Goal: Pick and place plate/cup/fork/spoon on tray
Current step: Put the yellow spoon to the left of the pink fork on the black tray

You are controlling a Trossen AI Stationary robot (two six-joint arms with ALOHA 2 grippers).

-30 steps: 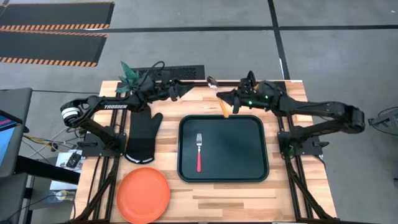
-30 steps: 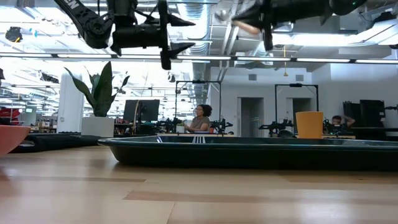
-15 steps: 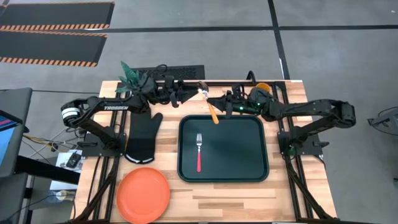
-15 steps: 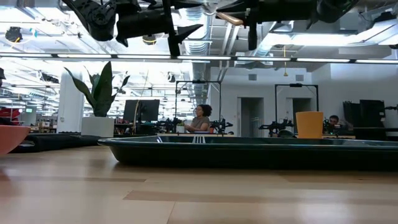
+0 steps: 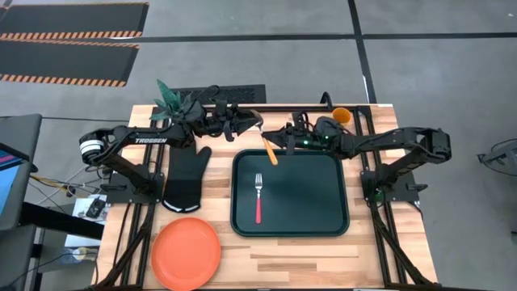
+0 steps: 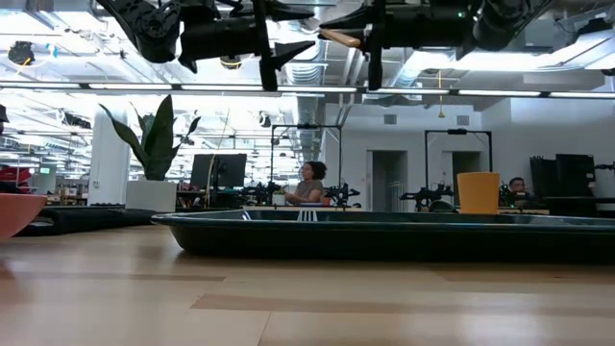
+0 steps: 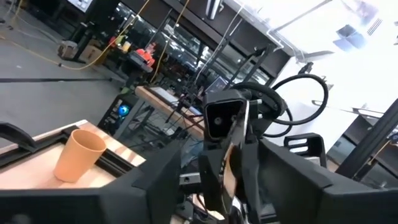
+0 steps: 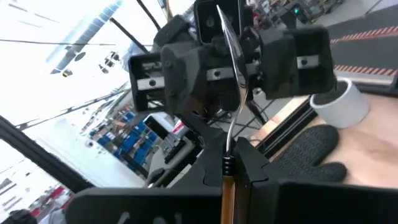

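R claw (image 5: 284,139) clamped on orange-handled silver spoon (image 5: 267,149), held in air over far-left rim of dark green rect tray (image 5: 338,212) | L claw (image 5: 246,121) fingers apart, facing spoon bowl, close | red-handled fork (image 5: 258,199) lies in tray | orange-red round plate (image 5: 187,252) on counter (image 5: 299,257) near-left | orange-yellow cup (image 5: 342,115) far-right corner
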